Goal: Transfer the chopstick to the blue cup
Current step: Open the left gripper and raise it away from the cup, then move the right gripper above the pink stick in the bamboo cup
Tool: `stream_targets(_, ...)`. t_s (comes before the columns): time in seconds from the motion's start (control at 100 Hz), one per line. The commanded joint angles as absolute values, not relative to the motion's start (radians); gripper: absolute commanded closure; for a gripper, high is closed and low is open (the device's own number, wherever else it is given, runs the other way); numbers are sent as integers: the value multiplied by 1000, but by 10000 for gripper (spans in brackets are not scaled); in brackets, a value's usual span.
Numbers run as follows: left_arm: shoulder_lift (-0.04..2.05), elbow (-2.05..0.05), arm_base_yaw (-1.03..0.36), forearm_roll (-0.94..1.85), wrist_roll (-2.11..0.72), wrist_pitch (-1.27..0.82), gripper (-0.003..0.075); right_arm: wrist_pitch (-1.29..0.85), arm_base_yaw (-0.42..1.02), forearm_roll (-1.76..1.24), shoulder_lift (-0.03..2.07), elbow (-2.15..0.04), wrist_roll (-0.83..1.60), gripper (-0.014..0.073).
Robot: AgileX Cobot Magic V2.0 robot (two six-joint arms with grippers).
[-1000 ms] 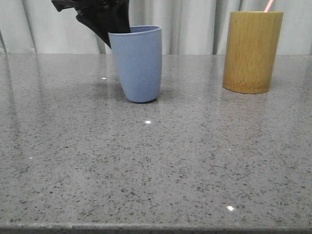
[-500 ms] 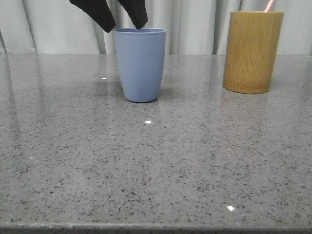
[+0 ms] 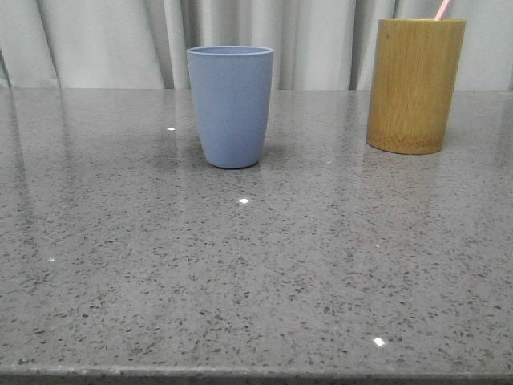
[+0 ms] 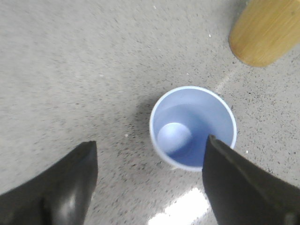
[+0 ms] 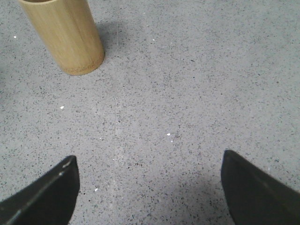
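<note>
The blue cup [image 3: 231,106] stands upright on the grey speckled table, left of middle in the front view. It is empty in the left wrist view [image 4: 192,126]. The tip of a pale pink chopstick [image 3: 442,9] sticks out of the bamboo cylinder [image 3: 414,84] at the back right. My left gripper [image 4: 149,146] is open and empty, high above the blue cup and out of the front view. My right gripper [image 5: 149,160] is open and empty above bare table, some way from the bamboo cylinder [image 5: 64,35].
A pale curtain [image 3: 96,40] hangs behind the table. The table's front edge [image 3: 256,373] runs along the bottom of the front view. The bamboo cylinder's base also shows in the left wrist view [image 4: 267,30].
My left gripper let go of the tilted blue cup, which now stands upright, then rose out of the front view.
</note>
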State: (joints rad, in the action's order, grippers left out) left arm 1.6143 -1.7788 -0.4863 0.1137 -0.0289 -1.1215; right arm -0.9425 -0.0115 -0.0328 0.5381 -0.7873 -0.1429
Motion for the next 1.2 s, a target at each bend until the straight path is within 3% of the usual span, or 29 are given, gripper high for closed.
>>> stream_targets(0.0,1497,-1757,-458,100,-11,-1076,256,-872,-18,-30,552,-821,-138,-22)
stream_targets(0.37,1062,-1259,-213,92,-11,-938,256,-846,-18,-30,552,-821,-138,-22)
stream_targets(0.67,713,-913,-173,80,-6,-909,257,-838,-18,-30,552,-821,-138,-22)
stream_targets(0.9,556,-794,-173,76,0,-909,257,-807,-18,-34,552,-821,-137,-22)
stream_targets(1.19,541,-775,-173,76,0,-909,257,-481,-18,-57,606,-821,-126,-22)
